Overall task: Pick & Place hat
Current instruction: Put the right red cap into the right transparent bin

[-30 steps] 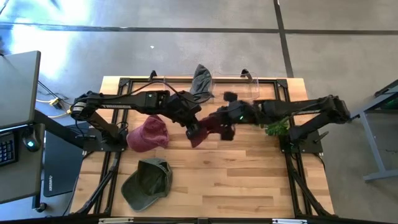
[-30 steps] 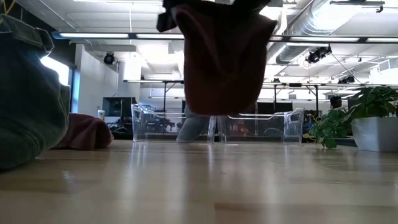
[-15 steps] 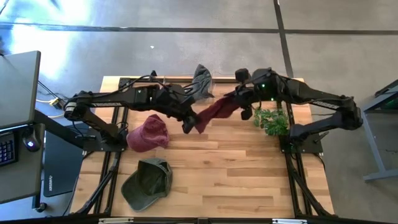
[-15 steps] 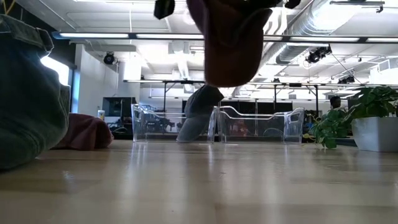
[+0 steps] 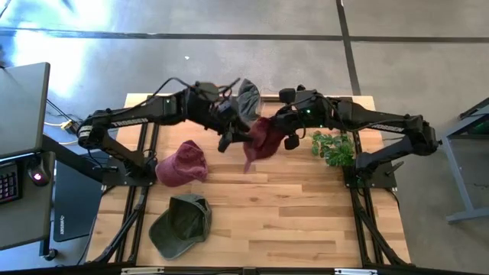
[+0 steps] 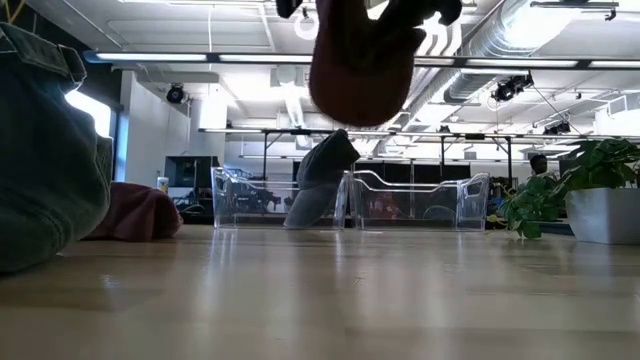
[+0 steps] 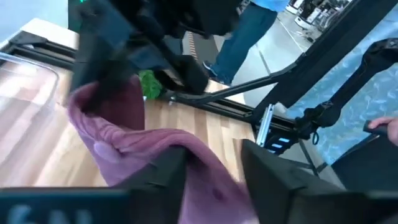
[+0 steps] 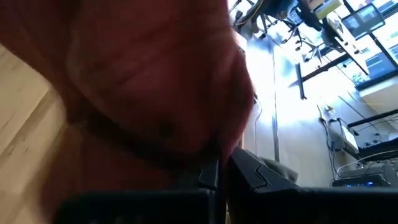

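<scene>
The maroon hat (image 5: 260,139) hangs above the table's far middle, pinched at its upper edge by the right gripper (image 5: 276,124), whose fingers are clamped together on the cloth. At its nine o'clock the left gripper (image 5: 228,139) sits just beside it, fingers parted in the left wrist view with the fabric between them. A grey hat (image 5: 247,98) lies at twelve, a pink hat (image 5: 183,163) at eight, a green cap (image 5: 182,223) at seven.
</scene>
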Available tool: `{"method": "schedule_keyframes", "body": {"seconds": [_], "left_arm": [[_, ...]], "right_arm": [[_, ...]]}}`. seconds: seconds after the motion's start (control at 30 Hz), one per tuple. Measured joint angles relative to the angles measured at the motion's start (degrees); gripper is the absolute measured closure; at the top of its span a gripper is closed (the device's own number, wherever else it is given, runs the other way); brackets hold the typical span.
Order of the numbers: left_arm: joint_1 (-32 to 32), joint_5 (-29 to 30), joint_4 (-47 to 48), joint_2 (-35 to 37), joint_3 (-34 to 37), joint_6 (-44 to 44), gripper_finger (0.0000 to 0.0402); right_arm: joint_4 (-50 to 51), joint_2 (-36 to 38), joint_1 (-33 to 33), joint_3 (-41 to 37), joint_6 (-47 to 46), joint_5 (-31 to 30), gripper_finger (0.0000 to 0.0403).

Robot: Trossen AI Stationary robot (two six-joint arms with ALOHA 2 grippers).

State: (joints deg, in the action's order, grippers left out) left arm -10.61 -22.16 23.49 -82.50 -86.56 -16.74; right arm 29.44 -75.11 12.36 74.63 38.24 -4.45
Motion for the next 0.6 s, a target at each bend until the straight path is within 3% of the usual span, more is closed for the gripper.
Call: {"method": "schedule_keyframes", "body": {"seconds": [0.13, 0.23, 0.47, 0.6], "left_arm": [[-3.98, 0.3, 1.6, 0.0, -0.02, 3.33, 0.0181], [-7.24, 2.16, 1.94, 0.58, 0.0, 3.43, 0.0156], [-11.27, 6.33, 1.41, 1.56, 0.04, 3.2, 0.0147], [-11.57, 8.98, -0.38, 2.0, -0.14, 3.43, 0.0147]], "right_arm": [[-0.88, 0.63, 0.03, -0.01, -0.73, 0.01, 0.0401], [-0.95, 0.65, 0.11, 0.0, -0.35, 0.04, 0.0401], [0.47, 0.64, 5.14, 2.75, 8.99, -1.42, 0.0401], [2.33, 0.83, 10.68, 6.29, 12.71, 2.16, 0.0401]]}}
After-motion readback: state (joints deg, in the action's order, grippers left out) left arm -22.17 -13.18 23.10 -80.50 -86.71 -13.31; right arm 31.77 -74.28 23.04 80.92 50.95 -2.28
